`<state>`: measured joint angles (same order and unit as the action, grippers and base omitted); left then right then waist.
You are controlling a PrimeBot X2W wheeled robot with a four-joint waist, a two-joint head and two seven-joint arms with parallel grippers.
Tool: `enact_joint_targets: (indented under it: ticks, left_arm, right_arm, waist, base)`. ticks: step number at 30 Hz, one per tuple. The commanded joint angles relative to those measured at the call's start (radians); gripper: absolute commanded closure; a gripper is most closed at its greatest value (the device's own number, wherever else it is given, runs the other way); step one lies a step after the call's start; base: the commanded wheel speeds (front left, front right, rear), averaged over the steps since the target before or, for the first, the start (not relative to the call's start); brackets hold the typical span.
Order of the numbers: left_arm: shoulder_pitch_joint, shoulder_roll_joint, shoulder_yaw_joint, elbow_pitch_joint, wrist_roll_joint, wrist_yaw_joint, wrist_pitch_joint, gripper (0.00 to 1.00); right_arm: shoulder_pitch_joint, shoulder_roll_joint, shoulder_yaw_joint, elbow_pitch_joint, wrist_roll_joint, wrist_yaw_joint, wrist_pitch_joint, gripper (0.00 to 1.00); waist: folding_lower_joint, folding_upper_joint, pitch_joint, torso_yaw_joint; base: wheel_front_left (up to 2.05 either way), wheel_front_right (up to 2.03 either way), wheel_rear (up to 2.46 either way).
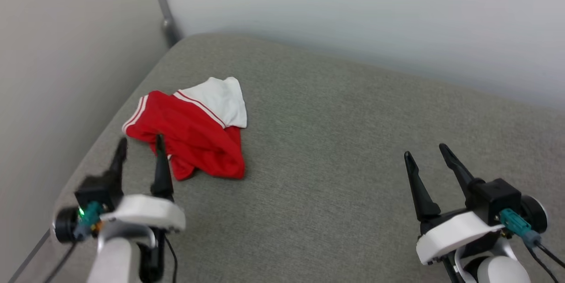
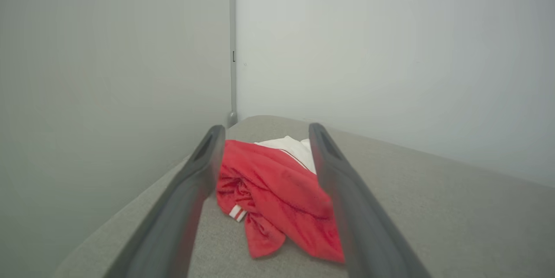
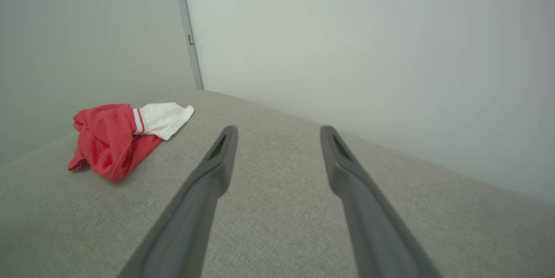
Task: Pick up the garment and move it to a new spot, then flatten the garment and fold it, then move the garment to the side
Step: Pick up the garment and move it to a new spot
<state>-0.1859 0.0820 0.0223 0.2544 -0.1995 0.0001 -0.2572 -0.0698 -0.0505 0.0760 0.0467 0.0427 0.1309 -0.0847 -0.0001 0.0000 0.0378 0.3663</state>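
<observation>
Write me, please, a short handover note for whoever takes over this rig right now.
Left gripper: jaws open, empty, aimed at the garment.
Right gripper: jaws open, empty, over the cushion, well apart from it.
Garment: crumpled heap near the cushion's left edge, by the wall.
Done: nothing visible yet.
Left: pick up, move, flatten, fold, set aside.

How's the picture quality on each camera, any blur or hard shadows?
Head view: soft, even light, the garment sharp with a faint shadow. Left wrist view: the left gripper's fingers blurred, garment clearer. Right wrist view: the right gripper's fingers soft-edged too.
</observation>
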Motion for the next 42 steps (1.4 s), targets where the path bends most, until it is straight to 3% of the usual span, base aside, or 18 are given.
enact_joint_targets:
  ticks: [1, 11, 17, 22, 27, 31, 36, 37, 38, 39, 42]
  left_arm:
    - [-0.053, 0.014, 0.008, 0.000, -0.008, -0.004, 0.004, 0.00]
    - [-0.328, 0.184, 0.100, 0.067, -0.100, -0.066, 0.151, 0.00]
    - [-0.431, 0.302, 0.106, 0.191, -0.165, -0.106, 0.365, 0.00]
    - [-0.464, 0.378, 0.084, 0.311, -0.234, -0.123, 0.604, 0.00]
    - [-0.458, 0.406, 0.060, 0.414, -0.294, -0.127, 0.833, 0.00]
    - [-0.428, 0.386, 0.042, 0.490, -0.328, -0.116, 1.009, 0.00]
    - [-0.422, 0.343, 0.053, 0.519, -0.370, -0.103, 1.055, 0.00]
    - [-0.420, 0.338, 0.052, 0.520, -0.372, -0.103, 1.047, 0.56]
    - [-0.422, 0.333, 0.056, 0.517, -0.377, -0.102, 1.030, 0.86]
    - [-0.427, 0.336, 0.055, 0.509, -0.370, -0.101, 1.006, 1.00]
    - [-0.446, 0.361, 0.055, 0.477, -0.336, -0.087, 0.910, 1.00]
  right_arm:
    - [-0.017, 0.000, 0.004, -0.009, -0.012, 0.000, 0.006, 0.00]
    - [-0.097, 0.000, 0.041, -0.041, -0.016, 0.000, 0.027, 0.00]
    - [-0.141, 0.000, 0.051, -0.025, -0.018, 0.000, 0.008, 0.00]
    - [-0.168, 0.000, 0.061, -0.003, -0.004, 0.000, -0.013, 0.00]
    - [-0.190, 0.000, 0.069, 0.027, 0.004, 0.000, -0.030, 0.00]
    - [-0.207, 0.000, 0.076, 0.045, 0.010, 0.000, -0.039, 0.00]
    - [-0.215, 0.000, 0.078, 0.059, 0.014, 0.000, -0.050, 0.00]
    - [-0.215, 0.000, 0.076, 0.063, 0.015, 0.000, -0.052, 0.00]
    - [-0.213, 0.000, 0.073, 0.065, 0.014, 0.000, -0.054, 0.00]
    - [-0.211, 0.000, 0.068, 0.066, 0.012, 0.000, -0.055, 0.00]
    - [-0.199, 0.000, 0.056, 0.073, 0.006, 0.000, -0.057, 0.00]
  waist:
    - [0.0001, 0.0000, 0.036, -0.035]
    - [0.0001, 0.0000, 0.203, -0.184]
    - [0.0001, 0.0000, 0.299, -0.249]
    - [0.0001, 0.0000, 0.350, -0.279]
    - [0.0001, 0.0000, 0.374, -0.292]
    - [0.0001, 0.0000, 0.382, -0.300]
    - [0.0001, 0.0000, 0.377, -0.310]
    - [0.0001, 0.0000, 0.372, -0.313]
    - [0.0001, 0.0000, 0.366, -0.313]
    - [0.0001, 0.0000, 0.361, -0.313]
    - [0.0001, 0.0000, 0.335, -0.307]
  base:
    - [0.00, 0.00, 0.00]
    - [0.00, 0.00, 0.00]
    - [0.00, 0.00, 0.00]
    - [0.00, 0.00, 0.00]
    - [0.00, 0.00, 0.00]
    - [0.00, 0.00, 0.00]
    - [0.00, 0.00, 0.00]
    - [0.00, 0.00, 0.00]
    - [0.00, 0.00, 0.00]
    - [0.00, 0.00, 0.00]
    - [0.00, 0.00, 0.00]
